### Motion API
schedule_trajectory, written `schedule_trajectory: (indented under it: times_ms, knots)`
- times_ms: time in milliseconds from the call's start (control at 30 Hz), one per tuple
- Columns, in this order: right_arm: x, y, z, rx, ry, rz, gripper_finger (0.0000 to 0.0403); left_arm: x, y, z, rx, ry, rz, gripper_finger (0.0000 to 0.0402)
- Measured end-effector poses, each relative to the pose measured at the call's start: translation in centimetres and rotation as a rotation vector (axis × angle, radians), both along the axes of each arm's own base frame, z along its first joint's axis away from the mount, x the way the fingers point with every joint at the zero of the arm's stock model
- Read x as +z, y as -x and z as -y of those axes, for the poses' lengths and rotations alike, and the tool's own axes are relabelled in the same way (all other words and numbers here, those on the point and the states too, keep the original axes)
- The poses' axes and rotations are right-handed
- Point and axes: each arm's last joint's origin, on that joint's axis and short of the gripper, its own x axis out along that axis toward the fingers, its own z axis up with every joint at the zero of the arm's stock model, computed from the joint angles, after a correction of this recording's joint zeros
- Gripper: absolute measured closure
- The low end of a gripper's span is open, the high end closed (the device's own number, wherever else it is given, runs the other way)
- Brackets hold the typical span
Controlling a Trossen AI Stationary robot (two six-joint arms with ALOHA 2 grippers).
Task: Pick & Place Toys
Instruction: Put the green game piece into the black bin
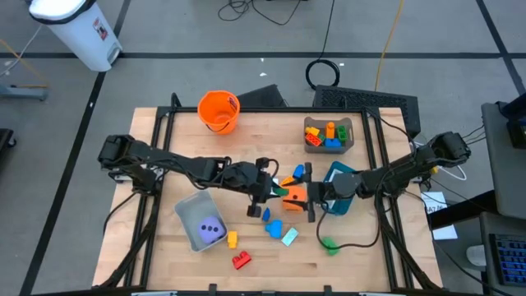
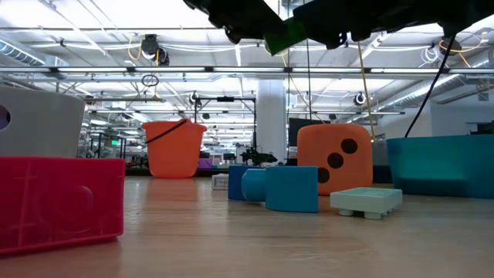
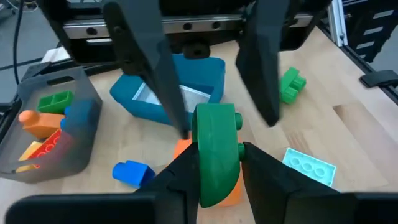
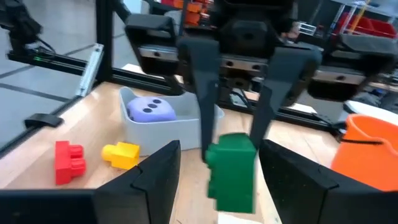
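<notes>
- A green block (image 3: 216,152) hangs above the middle of the table (image 1: 362,263), over the orange die (image 2: 337,158).
- The left gripper (image 3: 214,163) holds it, jaws clamped on the block's sides.
- The right gripper (image 4: 217,177) faces the left one with jaws spread wide on either side of the same block, not visibly touching it.
- Blue blocks (image 1: 274,228) and a pale teal block (image 1: 289,238) lie just in front of the die.
- A purple die (image 1: 210,230) sits in the grey bin (image 1: 187,210); yellow (image 1: 232,240) and red (image 1: 241,261) blocks lie beside it.
- The teal bin (image 1: 339,174) lies near the right gripper.
</notes>
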Motion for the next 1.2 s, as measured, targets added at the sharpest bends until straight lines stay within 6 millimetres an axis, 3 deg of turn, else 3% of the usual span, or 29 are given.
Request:
schedule_trajectory:
  times_ms: [200, 367, 500, 900, 1067, 1200]
  knots:
    - [-0.1, 0.0, 0.2, -0.069, 0.010, -0.009, 0.0222, 0.1, -0.1, 0.0, 0.000, 0.002, 0.012, 0.0287]
    - [-0.1, 0.0, 0.2, -0.070, 0.013, -0.010, 0.0271, 0.1, -0.1, 0.0, -0.001, 0.000, 0.016, 0.0304]
    - [-0.1, 0.0, 0.2, -0.072, 0.020, -0.009, 0.0313, 0.2, -0.1, 0.0, -0.004, -0.011, 0.023, 0.0284]
    - [0.7, 0.6, 0.4, -0.159, 0.125, 0.006, 0.0314, 1.0, -0.2, -0.5, 0.008, -0.033, 0.039, 0.0165]
    - [2.1, 2.5, 1.1, -0.190, 0.134, -0.021, 0.0314, 3.0, -0.2, -0.7, 0.065, -0.128, 0.004, 0.0140]
    - [3.1, 4.7, 2.2, -0.336, 0.172, -0.083, 0.0314, 4.1, -0.1, -0.7, 0.102, -0.155, -0.007, 0.0134]
